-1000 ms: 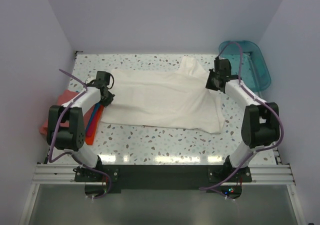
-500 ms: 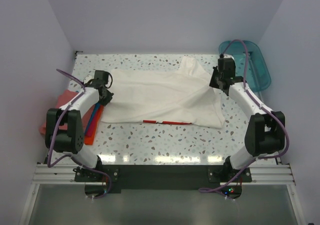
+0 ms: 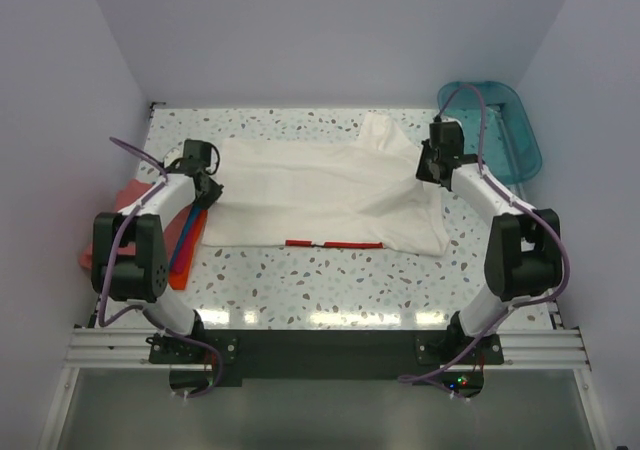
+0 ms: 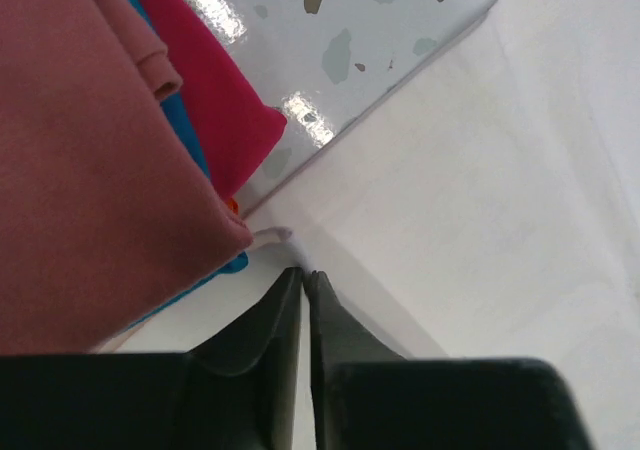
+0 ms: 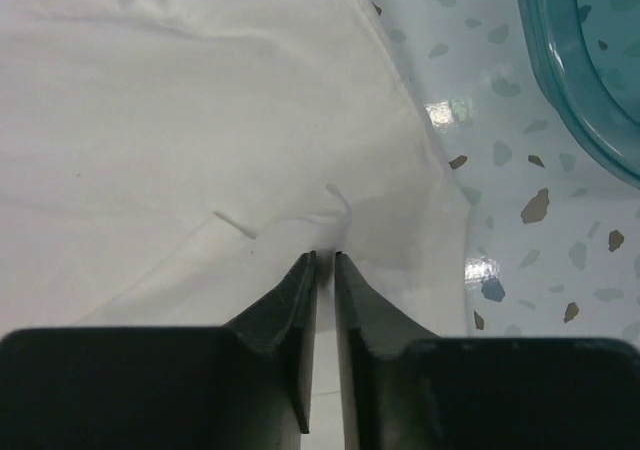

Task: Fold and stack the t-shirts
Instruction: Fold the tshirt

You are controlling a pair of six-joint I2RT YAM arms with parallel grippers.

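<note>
Most of the red print (image 3: pixel 335 243) on the white t-shirt (image 3: pixel 320 185) is hidden: only a thin red strip is seen along the near edge, between the two end effectors and closer to the arm bases. The shirt is spread flat on the counter (image 3: pixel 330 285), spanning from one end effector to the other. The left end effector (image 4: pixel 303 275) is pressed together on the shirt's left edge, and the right end effector (image 5: pixel 322 262) is pinched on a raised fold at its right edge; how much cloth lies between the fingers cannot be made out. Just outside the left end effector a folded stack is partly covered by the arm and cut off in the wrist view: a salmon-pink t-shirt (image 4: pixel 90 170) on top, a blue t-shirt (image 4: pixel 195 140) and an orange-red t-shirt (image 4: pixel 215 100) below. Beyond the right end effector, a teal tub (image 5: pixel 580 70) is cropped by the frame. The counter is glossy, white and speckled, and is enclosed by plain pale walls (image 3: pixel 330 40)
</note>
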